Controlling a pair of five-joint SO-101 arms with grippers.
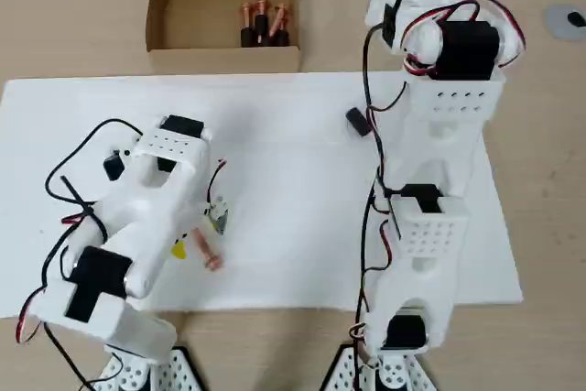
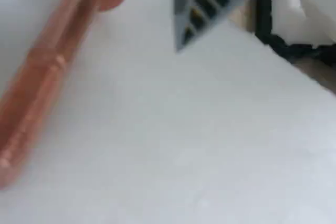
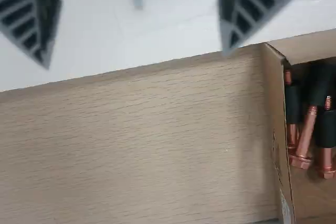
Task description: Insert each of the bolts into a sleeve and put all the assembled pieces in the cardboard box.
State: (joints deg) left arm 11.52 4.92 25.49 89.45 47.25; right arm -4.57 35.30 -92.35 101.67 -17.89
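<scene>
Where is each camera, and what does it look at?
High view: fixed above, looking down at the table, both arms.
Left wrist view: on the left wrist, close on a copper bolt; left gripper peeks in.
Right wrist view: on the right wrist, facing table and cardboard box; open right gripper shows.
Shared: high and right wrist views show the box.

a light wood-grain table [image 1: 82, 34] carries a large white sheet [image 1: 293, 226] across its middle. a small grey disc [image 1: 566, 20] lies at its far right edge.
</scene>
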